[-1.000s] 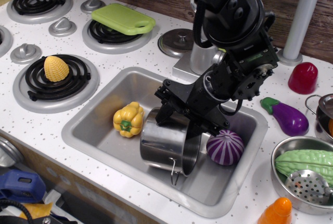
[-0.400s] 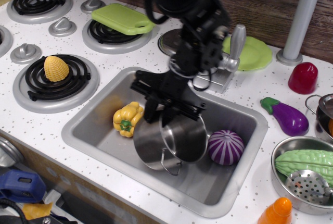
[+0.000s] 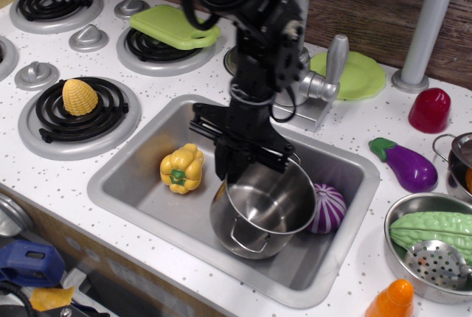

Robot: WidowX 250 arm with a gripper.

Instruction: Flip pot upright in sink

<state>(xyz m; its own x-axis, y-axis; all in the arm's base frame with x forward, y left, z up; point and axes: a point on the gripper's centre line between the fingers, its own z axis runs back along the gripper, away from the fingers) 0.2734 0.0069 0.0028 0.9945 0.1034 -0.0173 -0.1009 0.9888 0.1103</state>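
Note:
The shiny steel pot [image 3: 262,210] sits in the sink [image 3: 147,177] with its open mouth facing up and slightly toward the camera, nearly upright, one wire handle showing at its front. My black gripper [image 3: 247,156] comes down from above and is shut on the pot's far-left rim. The arm hides part of the sink's back wall. The pot overlaps the purple striped onion [image 3: 330,208] to its right.
A yellow pepper [image 3: 182,169] lies in the sink left of the pot. The chrome faucet [image 3: 324,81] stands behind. On the counter: eggplant [image 3: 407,165], steel bowl with green vegetable and strainer [image 3: 431,245], red cup [image 3: 430,110], corn [image 3: 79,96] on a burner, green cutting board [image 3: 175,27].
The arm swung left and rotated the pot from lying on its side to mouth-up. The pot shifted right, against the onion.

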